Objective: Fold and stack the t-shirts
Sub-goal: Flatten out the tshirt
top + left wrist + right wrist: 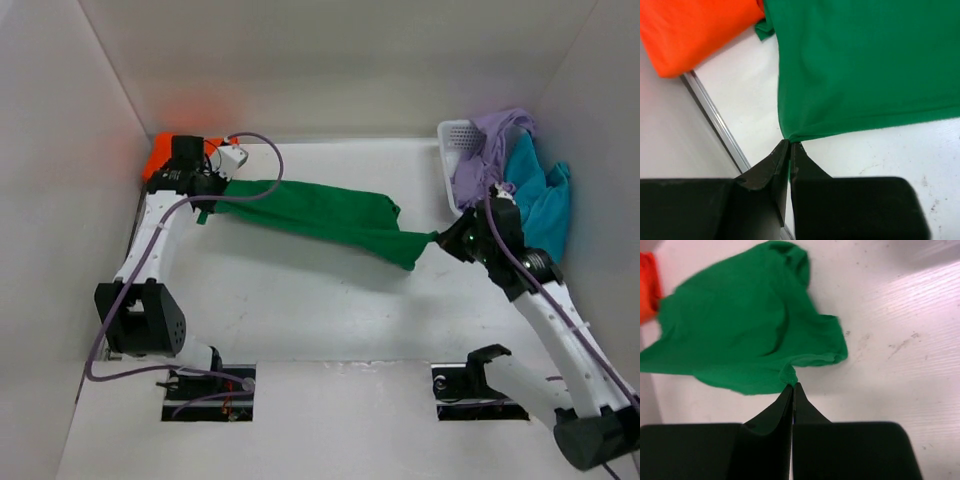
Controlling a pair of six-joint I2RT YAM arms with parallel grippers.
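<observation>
Setting: robot lab test cell. Evidence: white table (300, 330) boxed in by plain white walls (330, 60); two arms (150, 250) bolted at its near edge; purple cables (96, 350) exposed.

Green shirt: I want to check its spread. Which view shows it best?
Top external: the whole green shirt stretches between left tool and right tool. Left wrist shows one pinched corner; right wrist the other end.

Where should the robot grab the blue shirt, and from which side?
Probably the loose edge of the blue shirt hanging beside the basket, coming from above on the right. That part droops free, while the purple shirt seems to lie over its left part.
</observation>
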